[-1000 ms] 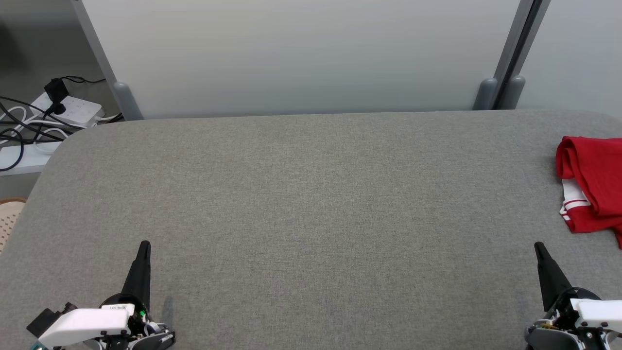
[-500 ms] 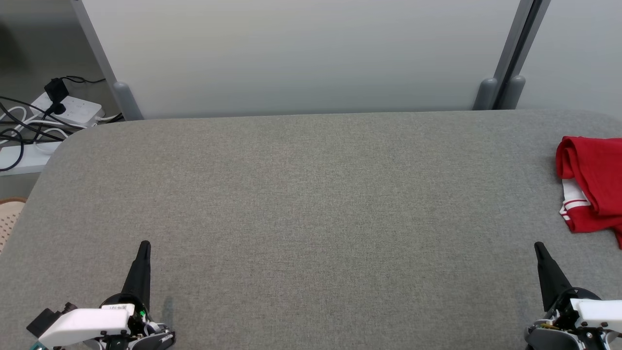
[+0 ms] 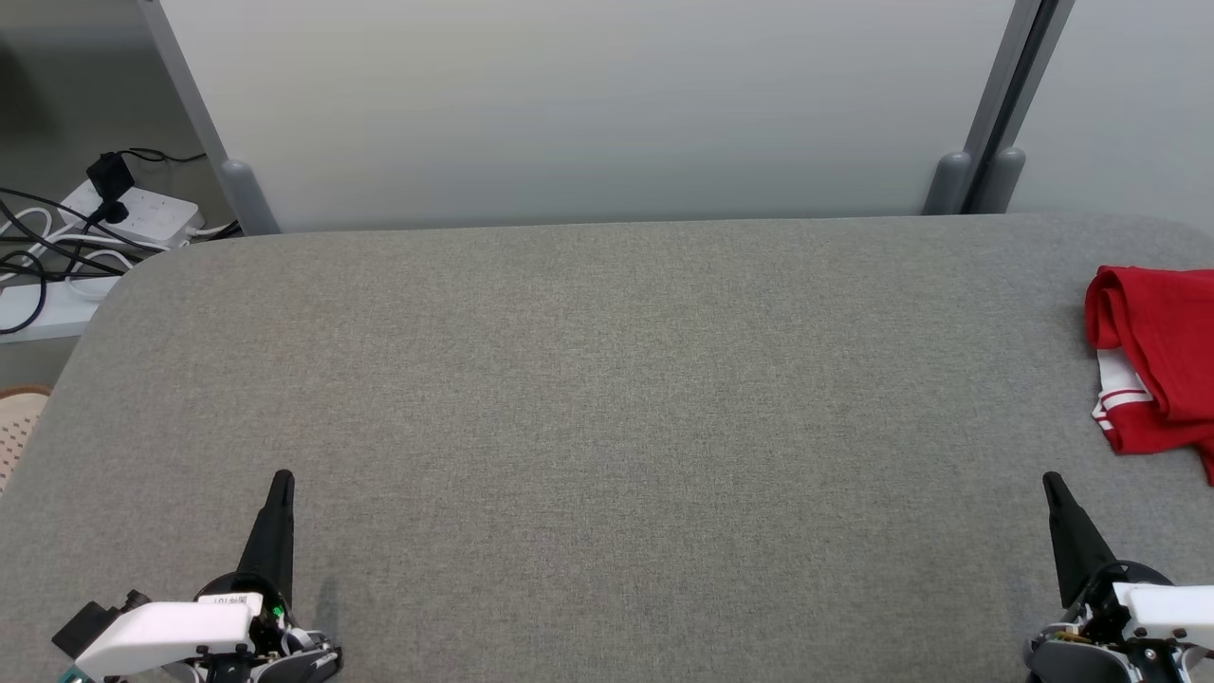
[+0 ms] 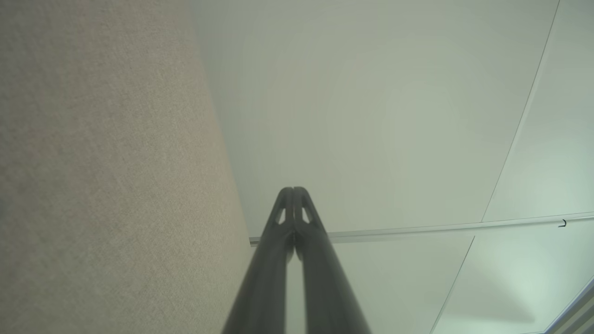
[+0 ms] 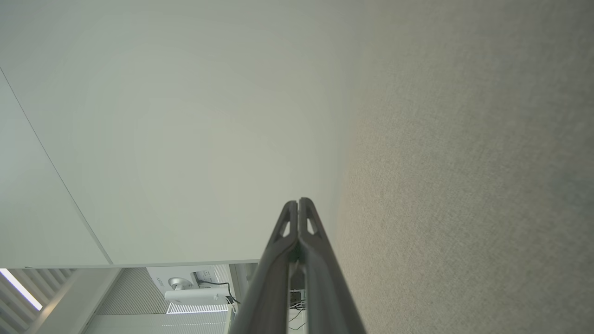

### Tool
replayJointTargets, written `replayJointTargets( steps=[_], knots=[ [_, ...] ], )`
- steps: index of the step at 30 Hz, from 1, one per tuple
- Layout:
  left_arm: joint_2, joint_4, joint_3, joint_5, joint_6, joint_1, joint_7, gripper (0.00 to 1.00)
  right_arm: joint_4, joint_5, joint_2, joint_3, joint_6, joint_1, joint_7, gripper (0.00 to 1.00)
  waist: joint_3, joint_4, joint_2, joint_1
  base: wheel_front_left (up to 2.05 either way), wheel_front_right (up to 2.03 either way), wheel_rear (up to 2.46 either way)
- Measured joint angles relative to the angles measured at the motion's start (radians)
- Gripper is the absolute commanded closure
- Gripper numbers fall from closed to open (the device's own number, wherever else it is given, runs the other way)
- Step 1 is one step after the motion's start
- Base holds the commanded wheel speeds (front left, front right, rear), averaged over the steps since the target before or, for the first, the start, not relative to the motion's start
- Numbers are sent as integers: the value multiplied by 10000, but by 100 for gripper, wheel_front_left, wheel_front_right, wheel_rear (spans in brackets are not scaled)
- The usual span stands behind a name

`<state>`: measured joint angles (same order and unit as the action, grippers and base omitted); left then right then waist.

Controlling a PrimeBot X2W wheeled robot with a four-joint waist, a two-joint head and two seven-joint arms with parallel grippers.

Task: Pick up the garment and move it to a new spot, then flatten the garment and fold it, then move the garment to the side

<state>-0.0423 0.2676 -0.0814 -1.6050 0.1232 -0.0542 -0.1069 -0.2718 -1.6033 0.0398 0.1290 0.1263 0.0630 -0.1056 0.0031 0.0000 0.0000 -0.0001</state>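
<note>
One red garment [image 3: 1152, 370] is lying bunched at the far right edge of the desk [image 3: 607, 379], partly running out of the head view. Its cloth is falling in soft folds, and a white-striped band is showing along its left side. Nothing is lying on the grey cloth between the garment and the two claws.

The desk is wearing a rough woven grey fabric, and its far corners are rounding off. Behind it a smooth pale panel [image 3: 588, 104] is standing upright, with one grey post foot [image 3: 248, 194] at its left and two [image 3: 948, 182] at its right. Off the far left corner, one white power strip [image 3: 133, 213] is sitting among several dark cables [image 3: 28, 256].

The left claw [image 3: 282, 479] is hovering over the near left of the desk with its long dark fingers pressed together and holding nothing; the left wrist view is showing the tips meeting [image 4: 293, 191]. The right claw [image 3: 1049, 481] is hovering at the near right, near the garment but apart from it, likewise closed and empty [image 5: 298, 202].
</note>
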Motion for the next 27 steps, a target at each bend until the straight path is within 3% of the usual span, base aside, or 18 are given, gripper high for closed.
replayJointTargets(
  steps=[27],
  knots=[
    [0,0,0,0,0,0,0,100,0,0,0,0,0,0,0,100,0,0,0,0,0,0,0]
  ],
)
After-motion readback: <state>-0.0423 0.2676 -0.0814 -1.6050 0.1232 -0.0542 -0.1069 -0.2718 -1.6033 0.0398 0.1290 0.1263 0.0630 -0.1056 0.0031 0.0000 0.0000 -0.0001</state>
